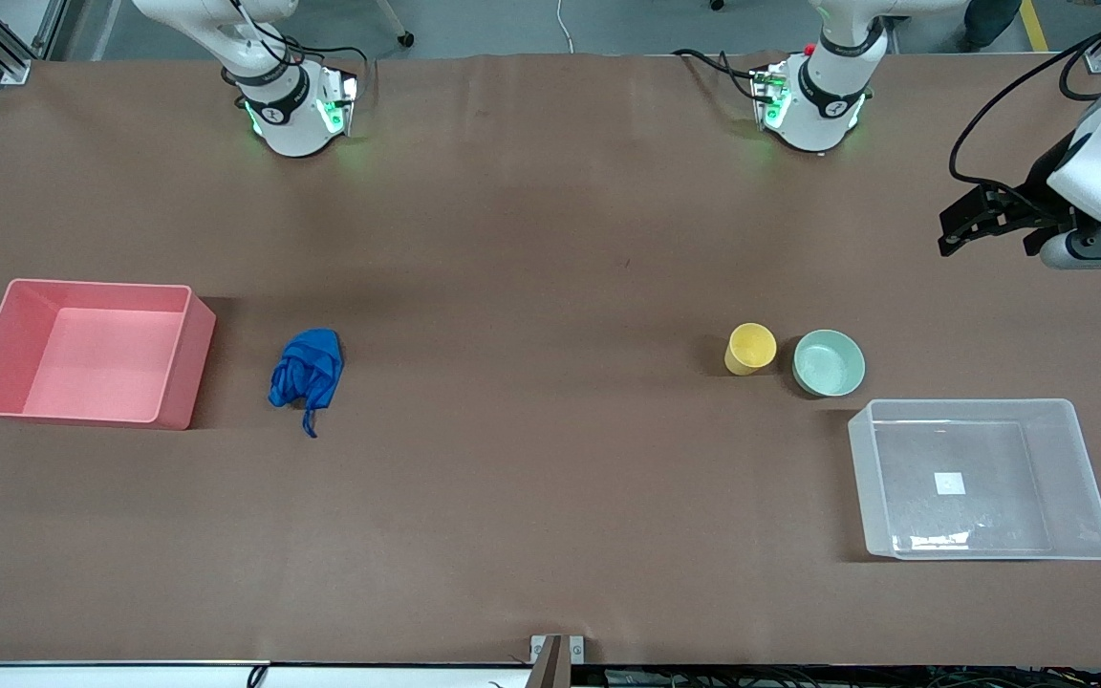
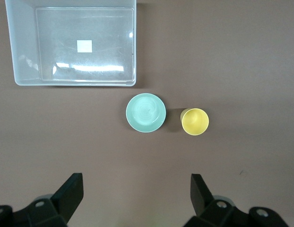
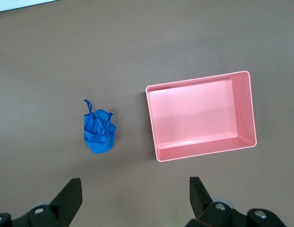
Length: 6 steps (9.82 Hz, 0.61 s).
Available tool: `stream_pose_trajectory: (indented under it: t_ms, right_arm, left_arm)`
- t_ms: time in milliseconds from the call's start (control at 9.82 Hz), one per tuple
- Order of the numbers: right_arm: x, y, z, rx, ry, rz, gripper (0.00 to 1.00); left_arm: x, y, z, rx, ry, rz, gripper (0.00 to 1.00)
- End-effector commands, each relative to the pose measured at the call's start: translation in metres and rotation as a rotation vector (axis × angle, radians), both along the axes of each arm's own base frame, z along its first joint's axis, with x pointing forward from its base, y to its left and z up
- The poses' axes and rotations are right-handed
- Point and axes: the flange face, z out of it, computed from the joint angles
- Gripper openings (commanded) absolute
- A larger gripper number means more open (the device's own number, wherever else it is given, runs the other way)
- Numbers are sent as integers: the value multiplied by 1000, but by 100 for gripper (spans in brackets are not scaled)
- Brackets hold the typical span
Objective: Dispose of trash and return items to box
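Note:
The bright-blue trash wad (image 1: 307, 371) lies on the table beside the pink bin, toward the right arm's end; it also shows in the right wrist view (image 3: 99, 132). The yellow cup (image 1: 751, 348) and mint-green bowl (image 1: 829, 362) stand side by side, upright, just farther from the front camera than the clear box (image 1: 981, 478). The left wrist view shows the cup (image 2: 195, 121), the bowl (image 2: 146, 112) and the box (image 2: 23, 71). My left gripper (image 2: 137, 184) is open and empty, high over the table near the cup and bowl. My right gripper (image 3: 136, 187) is open and empty, high over the table near the wad.
The pink opaque bin (image 1: 92, 352) stands empty at the right arm's end of the table, also in the right wrist view (image 3: 203, 116). The two arm bases (image 1: 292, 115) stand along the table's edge farthest from the front camera. Brown tabletop lies between wad and cup.

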Motion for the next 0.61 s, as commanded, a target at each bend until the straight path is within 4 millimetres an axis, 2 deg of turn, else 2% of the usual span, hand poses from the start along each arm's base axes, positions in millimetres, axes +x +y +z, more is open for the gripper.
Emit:
stream_pose_trajectory:
  t_ms: [0, 306, 407, 509]
  right_arm:
    - [-3, -1, 0, 12, 2, -13, 100]
    - [-2, 1, 0, 11, -4, -7, 100]
    - [0, 6, 0, 9, -5, 2, 100]
    - [2, 13, 0, -3, -2, 18, 100]
  left_arm:
    - [6, 0, -8, 20, 16, -2, 100]
    - [11, 5, -7, 16, 8, -6, 100]
    - [12, 5, -12, 16, 7, 0, 100]
    - [13, 5, -25, 17, 16, -9, 100]
